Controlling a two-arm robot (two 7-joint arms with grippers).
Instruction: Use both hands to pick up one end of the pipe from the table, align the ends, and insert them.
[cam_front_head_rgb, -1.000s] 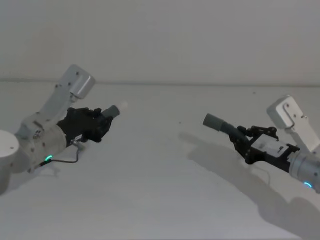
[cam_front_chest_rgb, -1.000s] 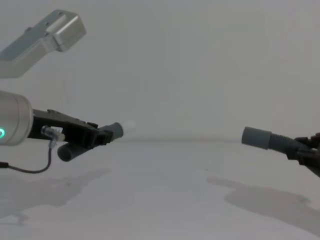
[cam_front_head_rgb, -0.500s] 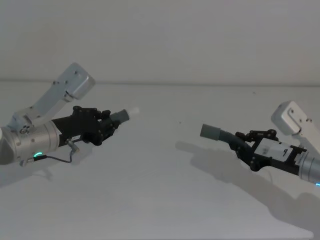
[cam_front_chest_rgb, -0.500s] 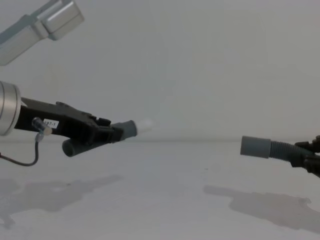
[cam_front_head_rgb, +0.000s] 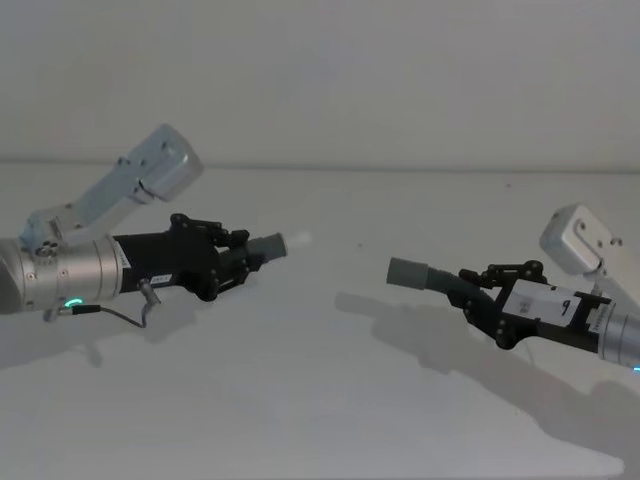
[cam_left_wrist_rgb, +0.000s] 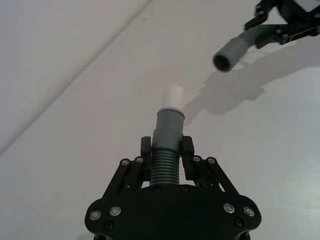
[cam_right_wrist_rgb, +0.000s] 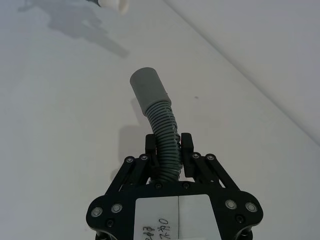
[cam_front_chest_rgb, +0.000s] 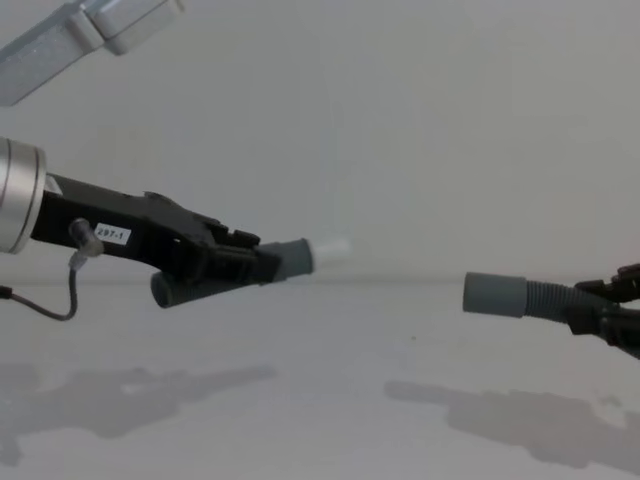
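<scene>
Ribbed hose, matt table

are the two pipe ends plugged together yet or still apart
Apart. The white-tipped end in the left gripper and the wide collar in the right gripper face each other across open space.

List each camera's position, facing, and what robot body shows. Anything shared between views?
Head: high, looking down at the table; left gripper and right gripper hold hose pieces.
Chest: low, looking across; narrow end faces wide collar with a gap between.
Left wrist: along its fingers clamping the ribbed hose.
Right wrist: along its fingers on its hose.
Shared: each wrist view catches the other arm's hose end.
</scene>
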